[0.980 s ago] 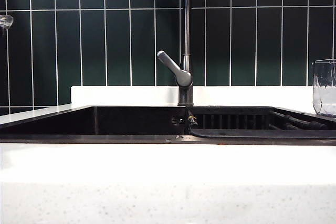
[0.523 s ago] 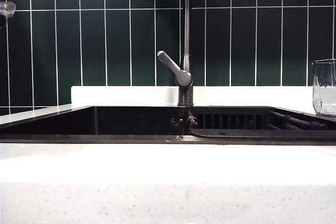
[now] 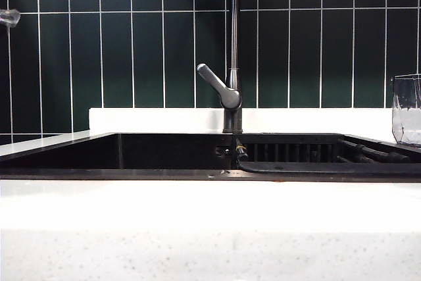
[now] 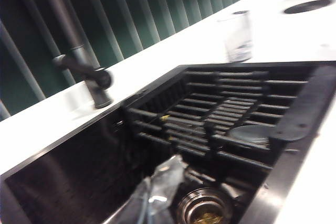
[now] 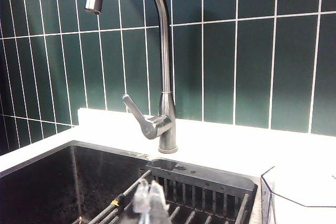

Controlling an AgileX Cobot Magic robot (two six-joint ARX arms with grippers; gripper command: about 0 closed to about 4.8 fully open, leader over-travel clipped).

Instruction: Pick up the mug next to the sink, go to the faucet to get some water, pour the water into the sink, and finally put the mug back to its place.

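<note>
We see dark green wall tiles (image 3: 118, 57) with white grout lines, a white speckled table (image 3: 210, 241), a black sink (image 3: 164, 153) with a ribbed black rack (image 4: 210, 114), a grey metal faucet (image 5: 164, 77), and a clear mug (image 3: 408, 110).
</note>
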